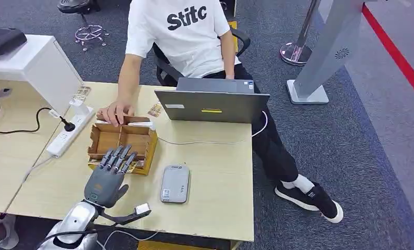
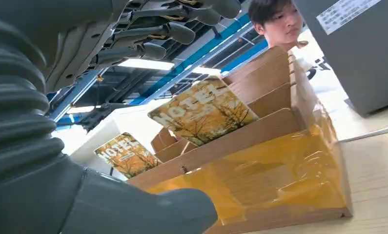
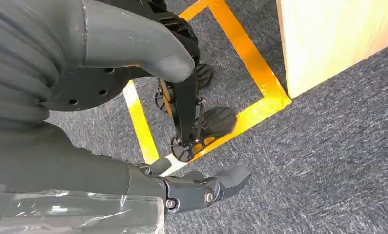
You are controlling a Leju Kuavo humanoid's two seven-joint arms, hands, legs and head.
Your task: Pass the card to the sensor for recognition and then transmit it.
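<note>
Cards [image 2: 204, 112] are standing upright in the slots of the wooden box [image 1: 122, 141], just ahead of the fingertips of my left hand [image 1: 109, 179]. I am holding this hand over the near edge of the box with its fingers spread and nothing in them. The right hand [image 3: 196, 187] is hanging down beside the desk [image 1: 215, 172] above the grey carpet, fingers loosely apart, also holding nothing.

I judge each card as thin, stiff and very light, with a glossy printed face that could slip. The best place to pinch is the upper edge that is sticking out of the slot.

The box is plain thin wood with dividers, and yellow tape is covering its front. The grey sensor [image 1: 174, 184] is lying flat beside the hand, a rounded rectangle. A person's hand [image 1: 115, 112] is resting on the far side of the box.
</note>
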